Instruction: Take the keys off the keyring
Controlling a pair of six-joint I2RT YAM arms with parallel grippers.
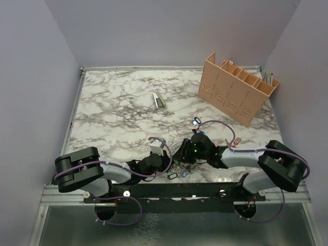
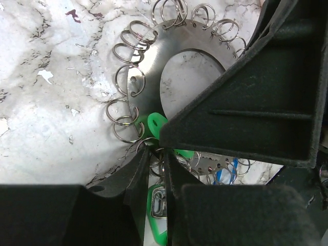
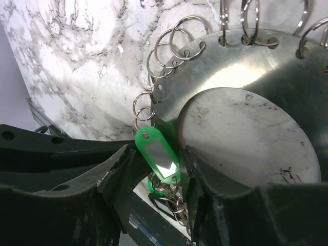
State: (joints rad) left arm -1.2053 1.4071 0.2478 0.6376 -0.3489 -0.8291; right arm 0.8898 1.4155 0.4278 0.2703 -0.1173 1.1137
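The keyring (image 2: 148, 56) is a flat grey metal band with an open centre and many small split rings round its rim; it also shows in the right wrist view (image 3: 241, 66). Both grippers meet over it near the table's front edge. My right gripper (image 3: 156, 152) straddles the band, one finger inside the hole, and is closing on it with a green-headed key (image 3: 154, 146) between the jaws. My left gripper (image 2: 156, 154) is nearly closed, pinching the small rings of a green key (image 2: 159, 210). A blue key (image 2: 225, 171) hangs behind.
A tan slotted organiser box (image 1: 238, 89) stands at the back right. A small white and green item (image 1: 159, 100) lies mid-table. One blue key (image 1: 195, 122) lies apart behind the right gripper. Loose green (image 1: 171, 175) and blue (image 1: 183, 174) keys lie by the front rail.
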